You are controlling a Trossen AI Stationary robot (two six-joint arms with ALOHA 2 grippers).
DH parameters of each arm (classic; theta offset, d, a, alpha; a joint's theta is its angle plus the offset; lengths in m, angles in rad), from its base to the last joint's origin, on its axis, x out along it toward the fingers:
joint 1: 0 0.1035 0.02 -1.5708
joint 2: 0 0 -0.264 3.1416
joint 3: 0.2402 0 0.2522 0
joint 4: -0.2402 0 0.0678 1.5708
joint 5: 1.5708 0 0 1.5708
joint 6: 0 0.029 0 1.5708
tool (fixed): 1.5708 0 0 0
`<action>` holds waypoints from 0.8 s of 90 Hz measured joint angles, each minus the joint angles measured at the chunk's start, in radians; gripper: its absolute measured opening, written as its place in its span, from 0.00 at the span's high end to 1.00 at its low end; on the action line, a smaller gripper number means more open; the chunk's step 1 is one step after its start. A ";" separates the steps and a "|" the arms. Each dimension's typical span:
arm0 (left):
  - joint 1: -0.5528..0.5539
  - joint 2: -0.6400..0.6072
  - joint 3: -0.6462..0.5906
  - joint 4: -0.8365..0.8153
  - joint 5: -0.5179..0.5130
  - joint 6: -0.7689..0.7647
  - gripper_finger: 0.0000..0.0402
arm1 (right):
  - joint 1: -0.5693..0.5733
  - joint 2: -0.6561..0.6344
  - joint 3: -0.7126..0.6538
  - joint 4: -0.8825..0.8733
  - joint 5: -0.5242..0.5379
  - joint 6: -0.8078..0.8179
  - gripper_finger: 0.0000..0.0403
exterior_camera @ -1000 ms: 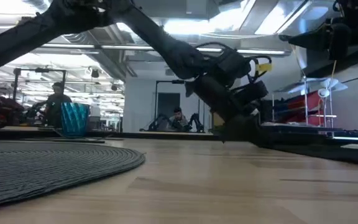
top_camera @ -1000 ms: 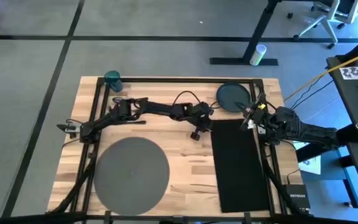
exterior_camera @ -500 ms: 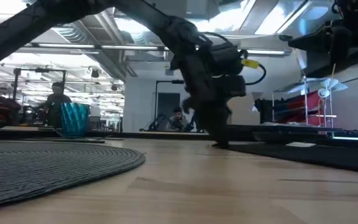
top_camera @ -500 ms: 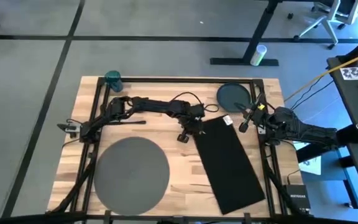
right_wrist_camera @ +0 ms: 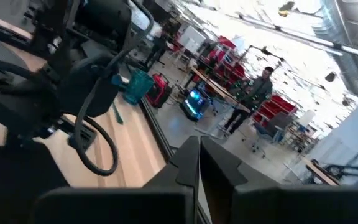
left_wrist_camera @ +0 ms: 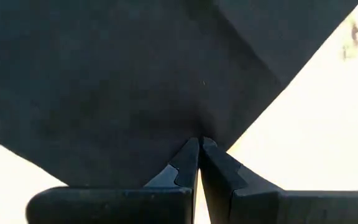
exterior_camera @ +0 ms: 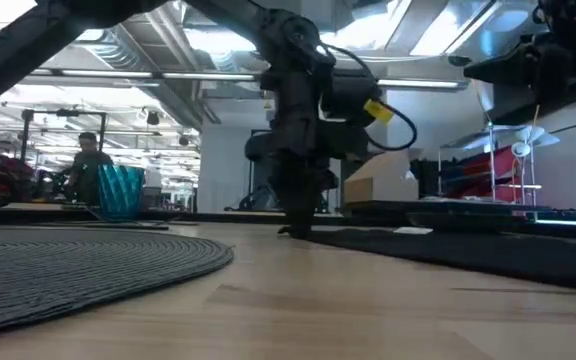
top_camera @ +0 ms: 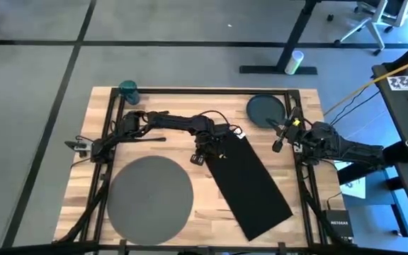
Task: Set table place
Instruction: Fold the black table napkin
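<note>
The left gripper (top_camera: 199, 157) pinches a corner of the flat black cloth napkin (top_camera: 250, 185), lying askew mid-table (top_camera: 211, 202) beside the ribbed round grey mat (top_camera: 149, 197); the right gripper (top_camera: 277, 145), fingers seemingly pressed together, hovers near the dark plate (top_camera: 263, 108)

Black napkin (top_camera: 248, 185) lying askew across the table (top_camera: 207, 202), one corner under the left gripper (top_camera: 201, 154). Grey mat (top_camera: 149, 196) near left; dark plate (top_camera: 265, 110), teal cup (top_camera: 128, 90) at far edge.
</note>
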 joint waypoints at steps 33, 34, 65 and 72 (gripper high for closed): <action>0.011 -0.048 0.000 0.076 -0.016 0.081 1.00 | 0.000 0.000 0.000 0.009 -0.042 -0.010 1.00; 0.011 -0.050 0.001 0.084 -0.016 0.082 1.00 | 0.000 0.000 0.000 0.009 -0.042 -0.010 1.00; 0.016 -0.051 0.006 0.376 -0.003 0.193 1.00 | 0.000 0.000 0.000 0.011 -0.042 -0.010 1.00; 0.033 -0.023 0.006 0.390 -0.003 0.209 1.00 | 0.000 0.000 0.000 0.011 -0.042 -0.009 1.00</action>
